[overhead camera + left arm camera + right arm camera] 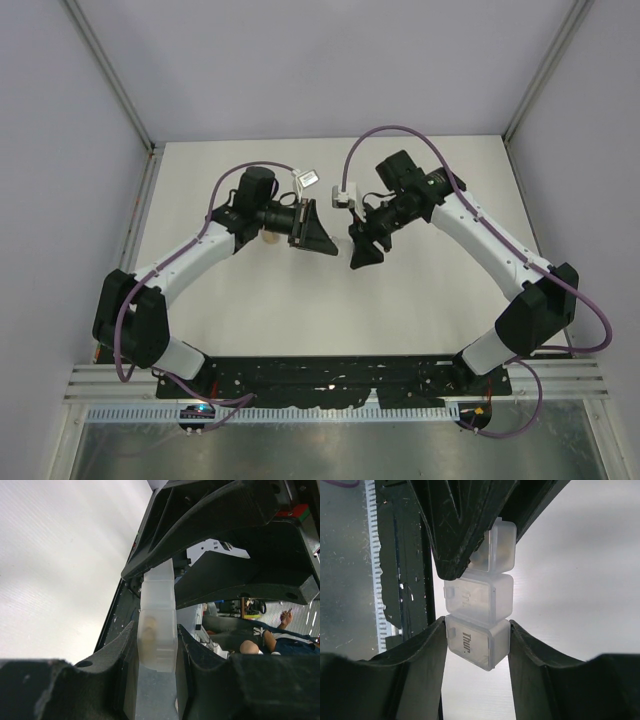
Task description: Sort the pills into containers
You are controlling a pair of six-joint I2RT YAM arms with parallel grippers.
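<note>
Both arms meet over the middle of the white table [250, 320], wrists turned toward each other. Between them is a translucent strip-type pill organiser [477, 597] made of joined compartments, held off the table surface. The left gripper [156, 627] has its fingers clamped tight on one end of the strip. Through the cloudy wall of the compartment in its grip, one pale tan pill [149, 630] is visible. The right gripper [477, 622] has its fingers open around the opposite end, at the compartment marked "Thur" [470, 642]. One further compartment lies between the two grippers. From the top view the organiser is largely hidden by the black fingers; whether any lid is open cannot be determined
</note>
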